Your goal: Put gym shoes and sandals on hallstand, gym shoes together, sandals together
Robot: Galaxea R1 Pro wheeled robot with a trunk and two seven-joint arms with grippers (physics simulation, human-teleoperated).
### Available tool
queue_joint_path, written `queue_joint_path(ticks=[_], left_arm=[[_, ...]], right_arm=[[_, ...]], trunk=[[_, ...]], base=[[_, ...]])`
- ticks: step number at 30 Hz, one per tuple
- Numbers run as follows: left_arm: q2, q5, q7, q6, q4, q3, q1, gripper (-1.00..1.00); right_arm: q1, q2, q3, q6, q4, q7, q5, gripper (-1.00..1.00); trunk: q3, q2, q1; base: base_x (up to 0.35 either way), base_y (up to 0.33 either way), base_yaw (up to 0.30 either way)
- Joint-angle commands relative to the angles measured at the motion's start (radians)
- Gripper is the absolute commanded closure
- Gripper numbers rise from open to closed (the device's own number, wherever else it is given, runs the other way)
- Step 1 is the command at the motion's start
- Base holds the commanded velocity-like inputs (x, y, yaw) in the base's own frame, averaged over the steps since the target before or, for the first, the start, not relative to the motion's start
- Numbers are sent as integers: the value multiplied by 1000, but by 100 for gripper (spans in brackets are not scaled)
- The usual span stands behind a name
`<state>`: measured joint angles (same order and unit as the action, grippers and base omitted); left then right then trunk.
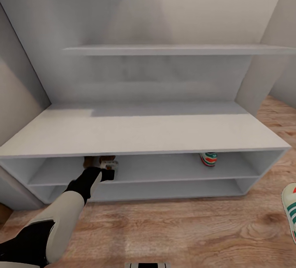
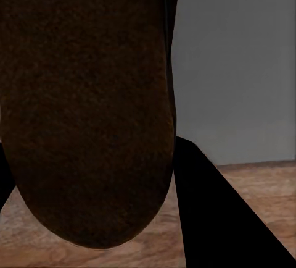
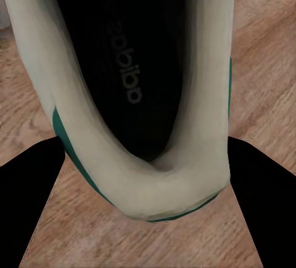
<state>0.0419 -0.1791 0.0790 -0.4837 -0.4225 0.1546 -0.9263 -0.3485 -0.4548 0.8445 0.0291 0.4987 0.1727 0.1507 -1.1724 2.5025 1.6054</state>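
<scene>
Dark brown sandal [image 2: 86, 107] sits between the left fingers [image 2: 228, 218], which close on it from either side. Head view: left gripper [image 1: 107, 168] reaches into the upper tier of the grey hallstand [image 1: 139, 132], at its left part, sandal barely visible there. One gym shoe [image 1: 209, 159] rests on that same tier, well to the right. Second gym shoe [image 3: 145, 95] is clasped at the heel by the right fingers [image 3: 31, 206], over the corridor floor [image 1: 172, 227]

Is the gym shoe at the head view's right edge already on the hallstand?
No, that gym shoe is in the right gripper, over the corridor floor, right of the hallstand.
</scene>
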Motion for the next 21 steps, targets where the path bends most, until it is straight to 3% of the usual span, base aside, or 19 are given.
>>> queue_joint_path(ticks=[1,7,21], left_arm=[[1,-14,10,-6,-2,8,0,100],[0,-14,10,-6,-2,8,0,100],[0,-14,10,-4,-2,8,0,100]], right_arm=[[-1,1,8,3,1,9,10,100],[-1,1,8,3,1,9,10,100],[-1,1,8,3,1,8,10,100]], trunk=[[-1,0,0],[-1,0,0],[-1,0,0]], base=[[148,17,0],[200,51,0],[61,28,0]])
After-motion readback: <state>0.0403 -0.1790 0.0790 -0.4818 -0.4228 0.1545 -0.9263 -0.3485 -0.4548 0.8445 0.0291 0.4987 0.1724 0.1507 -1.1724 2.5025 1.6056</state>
